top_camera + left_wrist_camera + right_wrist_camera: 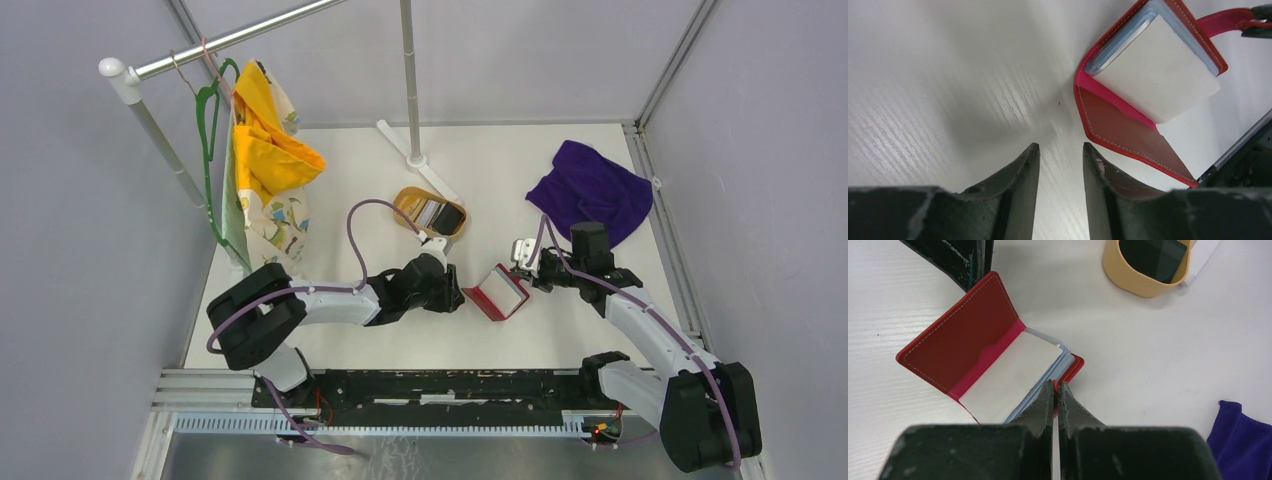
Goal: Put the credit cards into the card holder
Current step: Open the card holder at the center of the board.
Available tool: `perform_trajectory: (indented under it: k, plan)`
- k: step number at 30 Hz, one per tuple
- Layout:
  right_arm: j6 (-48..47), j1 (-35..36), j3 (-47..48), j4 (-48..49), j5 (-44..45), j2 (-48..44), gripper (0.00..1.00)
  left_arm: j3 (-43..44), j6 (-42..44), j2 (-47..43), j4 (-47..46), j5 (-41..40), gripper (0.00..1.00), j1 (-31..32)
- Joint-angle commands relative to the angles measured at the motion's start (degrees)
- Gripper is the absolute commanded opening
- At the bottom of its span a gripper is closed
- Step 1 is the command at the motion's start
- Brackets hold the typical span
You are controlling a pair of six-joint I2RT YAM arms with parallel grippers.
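The red card holder [497,291] is held open above the white table, its bare flap [965,335] toward the left arm. A whitish credit card [1008,377] rests on its blue-grey pocket stack [1158,82]. My right gripper [1058,385] is shut on the holder's red snap tab [1218,22] at the stack's edge. My left gripper [1060,150] hovers open just left of the holder's flap [1118,115], with only table between its fingers. A black card [1153,255] and a pale card [432,211] sit in the tan tray [405,200].
A purple cloth [590,195] lies at the back right, just beyond the right arm. A garment rack with a yellow garment [265,140] and green hanger stands at the left. A vertical pole [410,80] with a white foot rises behind the tray.
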State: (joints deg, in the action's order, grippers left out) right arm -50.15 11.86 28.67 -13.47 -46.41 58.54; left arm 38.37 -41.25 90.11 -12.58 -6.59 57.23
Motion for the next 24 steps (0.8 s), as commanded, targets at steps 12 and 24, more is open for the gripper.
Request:
perform_trajectory:
  k: [12, 24]
  plan:
    - [0.1, -0.4, 0.3, 1.3, -2.7, -0.4, 0.00, -5.4, 0.6, -9.4, -3.9, 4.4, 0.51, -1.0]
    - [0.5, -0.5, 0.4, 1.3, -3.2, 0.2, 0.00, -6.2, -3.3, -17.1, -9.6, 9.8, 0.60, -0.9]
